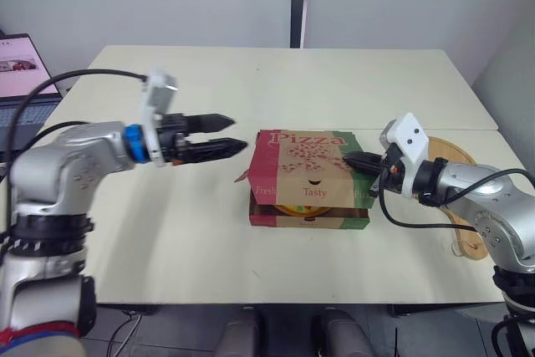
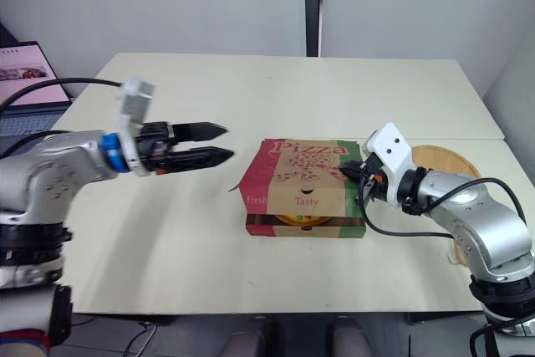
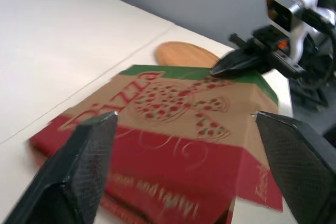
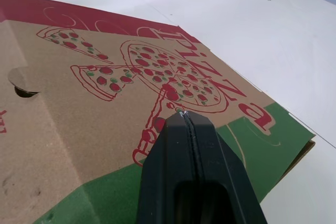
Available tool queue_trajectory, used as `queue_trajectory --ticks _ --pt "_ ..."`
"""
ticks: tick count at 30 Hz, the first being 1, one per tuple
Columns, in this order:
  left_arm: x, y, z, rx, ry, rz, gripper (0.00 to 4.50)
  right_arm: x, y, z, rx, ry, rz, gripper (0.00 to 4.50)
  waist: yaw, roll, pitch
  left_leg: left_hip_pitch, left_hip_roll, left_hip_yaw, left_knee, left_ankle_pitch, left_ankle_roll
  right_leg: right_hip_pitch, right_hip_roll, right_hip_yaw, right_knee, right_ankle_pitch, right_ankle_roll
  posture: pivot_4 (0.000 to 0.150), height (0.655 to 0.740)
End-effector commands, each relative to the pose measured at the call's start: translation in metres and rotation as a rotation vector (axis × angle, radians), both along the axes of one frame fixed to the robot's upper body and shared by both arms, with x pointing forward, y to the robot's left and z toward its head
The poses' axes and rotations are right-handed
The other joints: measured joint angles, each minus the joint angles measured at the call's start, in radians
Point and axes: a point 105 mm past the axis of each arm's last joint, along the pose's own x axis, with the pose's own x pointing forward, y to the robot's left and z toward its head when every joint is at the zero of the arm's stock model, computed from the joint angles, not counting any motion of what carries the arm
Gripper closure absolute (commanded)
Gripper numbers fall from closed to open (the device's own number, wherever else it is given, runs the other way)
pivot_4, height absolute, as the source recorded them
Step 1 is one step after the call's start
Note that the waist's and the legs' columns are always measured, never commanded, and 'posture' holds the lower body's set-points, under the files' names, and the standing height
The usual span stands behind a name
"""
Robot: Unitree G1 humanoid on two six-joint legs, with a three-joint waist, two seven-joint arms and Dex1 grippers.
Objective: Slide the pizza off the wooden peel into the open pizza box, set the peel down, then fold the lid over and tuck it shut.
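The pizza box sits mid-table with its printed lid folded down over it. The lid's front edge stands a little raised, and the pizza shows through the gap. A side flap sticks out at the box's left. My left gripper hovers open just left of the box, above the table, fingers pointing at the lid. My right gripper is shut with nothing in it, its tip resting on the lid's right part. The wooden peel lies flat on the table behind my right arm.
A laptop stands off the table's far left corner. The table runs bare behind the box, with a seam running across it from left to right. A black cable loops from my right wrist beside the box.
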Motion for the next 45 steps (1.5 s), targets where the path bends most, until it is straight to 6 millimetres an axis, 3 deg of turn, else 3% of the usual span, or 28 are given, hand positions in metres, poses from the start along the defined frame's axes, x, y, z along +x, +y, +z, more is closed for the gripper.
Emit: queue_trajectory --ticks 1,8,11,15,19,27,38,45 --pt "0.003 -0.018 0.0 0.044 -0.062 -0.086 1.49 -0.001 0.003 0.01 0.007 -0.053 0.012 4.5 -0.001 0.0 0.0 0.0 0.0 0.0 0.0 0.0 0.0 0.0 0.0 0.0 0.0 0.0 0.0 0.15 0.74" --pt "0.013 -0.042 -0.018 0.136 -0.11 -0.18 3.64 -0.002 0.003 0.013 0.023 -0.074 0.002 4.5 -0.012 0.0 0.0 0.0 0.001 0.0 0.0 0.0 0.0 -0.001 0.002 0.001 0.0 0.0 0.0 0.15 0.74" --pt "0.015 -0.044 -0.028 0.199 -0.12 -0.218 4.47 -0.001 -0.005 0.026 0.033 -0.135 -0.043 4.5 -0.011 0.0 0.0 -0.001 0.001 0.0 0.0 0.0 0.0 -0.001 0.002 0.0 0.0 0.0 0.0 0.15 0.74" --pt "0.019 -0.045 -0.032 0.217 -0.145 -0.227 4.47 0.0 -0.035 0.034 0.036 -0.148 -0.152 4.5 -0.006 0.0 0.0 -0.001 0.001 0.0 0.0 0.0 0.0 -0.001 0.002 0.0 0.0 0.0 0.0 0.15 0.74" --pt "0.022 -0.047 -0.029 0.201 -0.156 -0.229 4.47 -0.007 -0.058 0.016 -0.015 -0.083 -0.22 4.5 0.001 0.0 0.0 -0.001 0.001 0.0 0.001 0.0 0.0 0.0 0.002 0.0 0.0 0.0 0.0 0.15 0.74" --pt "0.022 -0.053 -0.027 0.197 -0.166 -0.261 4.47 -0.016 -0.037 -0.024 -0.047 0.016 -0.132 4.5 -0.008 0.0 0.0 0.0 0.001 0.0 0.001 0.0 0.0 -0.001 0.003 0.001 0.001 0.0 0.0 0.15 0.74" --pt "0.018 -0.062 -0.023 0.18 -0.181 -0.302 4.47 -0.026 -0.017 -0.037 0.074 0.117 -0.063 4.5 -0.008 0.0 0.0 -0.001 0.001 0.0 0.001 0.0 0.0 0.0 0.003 0.001 0.001 0.0 0.0 0.15 0.74" --pt "0.016 -0.065 -0.025 0.186 -0.18 -0.323 4.47 -0.029 -0.02 -0.049 0.105 0.167 -0.111 4.5 -0.007 0.0 0.0 0.0 0.001 0.0 0.001 0.0 0.0 0.0 0.003 0.001 0.001 0.0 0.0 0.15 0.74"
